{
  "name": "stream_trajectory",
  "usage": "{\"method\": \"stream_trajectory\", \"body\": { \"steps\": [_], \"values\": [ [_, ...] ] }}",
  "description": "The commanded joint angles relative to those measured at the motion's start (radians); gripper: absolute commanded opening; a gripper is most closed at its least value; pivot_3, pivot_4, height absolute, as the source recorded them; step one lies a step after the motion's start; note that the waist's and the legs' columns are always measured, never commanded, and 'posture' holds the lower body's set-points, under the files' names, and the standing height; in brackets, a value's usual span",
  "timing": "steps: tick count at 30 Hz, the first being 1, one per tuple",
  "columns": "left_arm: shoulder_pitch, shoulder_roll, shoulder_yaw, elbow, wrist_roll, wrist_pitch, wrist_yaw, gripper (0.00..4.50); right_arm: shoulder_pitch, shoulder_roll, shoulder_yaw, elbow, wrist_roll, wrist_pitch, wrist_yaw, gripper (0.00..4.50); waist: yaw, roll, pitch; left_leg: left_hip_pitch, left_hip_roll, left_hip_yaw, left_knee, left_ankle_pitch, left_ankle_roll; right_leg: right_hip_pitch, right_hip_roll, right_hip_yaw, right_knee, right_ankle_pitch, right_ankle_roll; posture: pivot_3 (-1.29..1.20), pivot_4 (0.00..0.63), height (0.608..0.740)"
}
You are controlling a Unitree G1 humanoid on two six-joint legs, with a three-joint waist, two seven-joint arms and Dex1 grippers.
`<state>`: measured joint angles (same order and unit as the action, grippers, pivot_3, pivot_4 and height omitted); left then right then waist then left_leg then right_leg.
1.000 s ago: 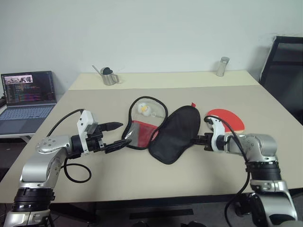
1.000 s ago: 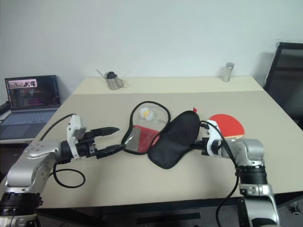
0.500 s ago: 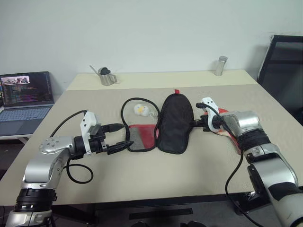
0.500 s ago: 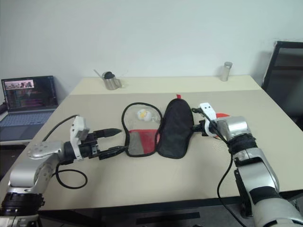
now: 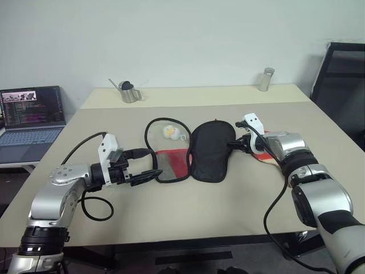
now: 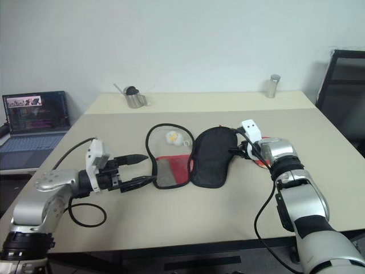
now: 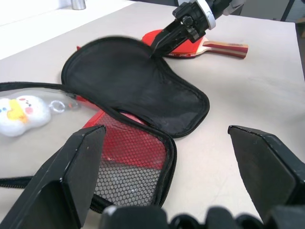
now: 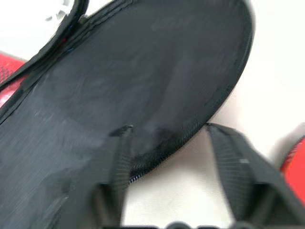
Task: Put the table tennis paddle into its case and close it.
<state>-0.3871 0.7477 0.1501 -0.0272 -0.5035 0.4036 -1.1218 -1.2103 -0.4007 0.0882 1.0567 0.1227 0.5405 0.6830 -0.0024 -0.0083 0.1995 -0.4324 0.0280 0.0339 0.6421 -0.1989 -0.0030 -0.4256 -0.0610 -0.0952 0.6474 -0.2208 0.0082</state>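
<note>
The case [image 5: 210, 153] lies open on the table: its black flap is spread flat, and the red mesh half [image 5: 171, 162] lies to its left. My right gripper [image 5: 230, 145] is open at the black flap's right edge, one finger [image 8: 116, 162] over the flap and the other over bare table. The table tennis paddle [image 7: 190, 47] lies flat just behind that gripper, red face up, with its handle [image 7: 228, 47] pointing away from the case. My left gripper [image 5: 146, 165] hangs open just left of the mesh half, holding nothing.
A white-yellow charm [image 5: 169, 132] lies inside the case's clear looped part. A small metal watering can [image 5: 130, 92] and a metal canister [image 5: 265, 80] stand at the table's far edge. A laptop [image 5: 31, 117] sits off to the left, and a black chair [image 5: 342, 80] stands at the right.
My right gripper, shut on the black flap's edge, lifted it from a slant and laid it flat beside the mesh half. It then opened. The left gripper stayed put.
</note>
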Motion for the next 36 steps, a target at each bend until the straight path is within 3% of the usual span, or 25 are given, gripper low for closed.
{"method": "stream_trajectory", "body": {
  "steps": [1, 2, 6, 10, 13, 16, 23, 36],
  "values": [
    [-0.02, -0.002, -0.001, -0.009, 0.0, -0.02, 0.001, 4.5, -0.053, -0.038, -0.066, -0.043, 0.009, -0.037, -0.022, 4.17, 0.0, 0.0, 0.0, 0.0, 0.0, 0.0, 0.0, 0.0, 0.0, 0.0, 0.0, 0.0, 0.0, 0.0, 0.0, 0.0, 0.15, 0.74],
    [-0.02, -0.002, -0.002, -0.009, 0.001, -0.021, 0.001, 4.5, -0.051, -0.047, -0.081, -0.056, 0.015, -0.026, -0.021, 4.49, 0.0, 0.0, 0.0, 0.0, 0.0, 0.0, 0.0, 0.0, 0.0, 0.0, 0.0, 0.0, 0.0, 0.0, 0.0, 0.0, 0.15, 0.74],
    [-0.019, 0.0, 0.0, -0.005, 0.0, -0.024, -0.004, 4.5, 0.046, -0.097, -0.11, -0.247, 0.056, 0.111, 0.036, 4.49, 0.002, 0.0, 0.0, 0.0, 0.0, 0.0, 0.0, 0.0, 0.0, 0.0, 0.0, 0.0, 0.0, 0.0, 0.0, 0.0, 0.15, 0.74],
    [-0.026, 0.001, -0.001, 0.004, -0.002, -0.024, -0.009, 4.5, 0.243, -0.1, -0.131, -0.634, 0.148, 0.346, 0.043, 4.49, 0.002, -0.001, 0.0, 0.0, 0.001, 0.0, 0.0, 0.0, 0.0, 0.0, 0.0, 0.0, 0.0, 0.0, 0.0, 0.0, 0.15, 0.74],
    [-0.041, -0.001, -0.009, 0.023, 0.002, -0.029, -0.015, 4.5, 0.421, -0.044, -0.158, -0.932, 0.216, 0.491, -0.033, 4.49, 0.002, -0.001, 0.0, 0.0, 0.001, 0.0, 0.001, 0.0, 0.0, 0.0, 0.001, 0.001, 0.001, 0.0, 0.0, 0.0, 0.15, 0.74],
    [-0.058, 0.0, -0.018, 0.045, 0.007, -0.038, -0.024, 4.5, 0.508, 0.042, -0.187, -1.066, 0.233, 0.546, -0.135, 4.49, -0.002, -0.001, 0.0, 0.001, 0.002, -0.001, 0.001, 0.0, 0.0, -0.001, 0.002, 0.001, 0.002, 0.0, -0.001, 0.0, 0.15, 0.74],
    [-0.095, -0.006, -0.039, 0.087, 0.02, -0.054, -0.047, 4.5, 0.575, 0.177, -0.217, -1.111, 0.23, 0.527, -0.28, 4.49, 0.001, -0.002, -0.001, 0.002, 0.002, -0.001, 0.002, 0.0, 0.0, 0.0, 0.003, 0.0, 0.001, 0.002, -0.002, 0.0, 0.15, 0.74],
    [-0.106, 0.004, -0.045, 0.097, 0.022, -0.059, -0.058, 4.5, 0.589, 0.221, -0.15, -0.997, 0.181, 0.35, -0.332, 4.49, 0.0, -0.002, -0.001, 0.001, 0.002, -0.001, 0.002, 0.0, -0.001, 0.0, 0.004, 0.003, 0.0, 0.002, -0.002, 0.0, 0.15, 0.74]
  ]
}}
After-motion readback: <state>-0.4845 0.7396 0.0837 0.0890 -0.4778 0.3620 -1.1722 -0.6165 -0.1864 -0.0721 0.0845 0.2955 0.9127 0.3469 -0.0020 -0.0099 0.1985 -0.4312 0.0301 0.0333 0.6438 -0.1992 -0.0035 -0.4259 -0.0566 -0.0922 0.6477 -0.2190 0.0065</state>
